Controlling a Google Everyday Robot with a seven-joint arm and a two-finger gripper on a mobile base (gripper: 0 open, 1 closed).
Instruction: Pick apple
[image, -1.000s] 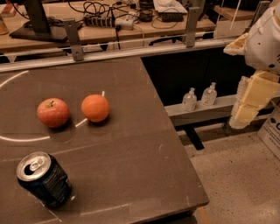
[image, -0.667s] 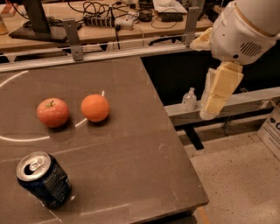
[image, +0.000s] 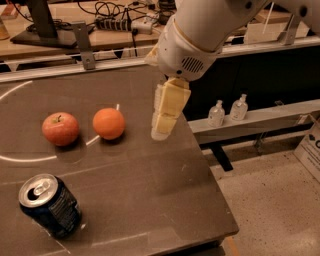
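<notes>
Fingers wide open; gripper hangs over the table, right of both fruits. Orange sits between it and the apple, so a wrong-fruit grab is judged possible.

Dark table beneath the gripper, speckled floor, cluttered wooden bench behind.

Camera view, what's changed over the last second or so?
The gripper swung left, from beyond the right edge of the table to over it, and now hangs just right of the orange. Nothing has been taken hold of. The apple, the orange and the soda can lie where they were.
</notes>
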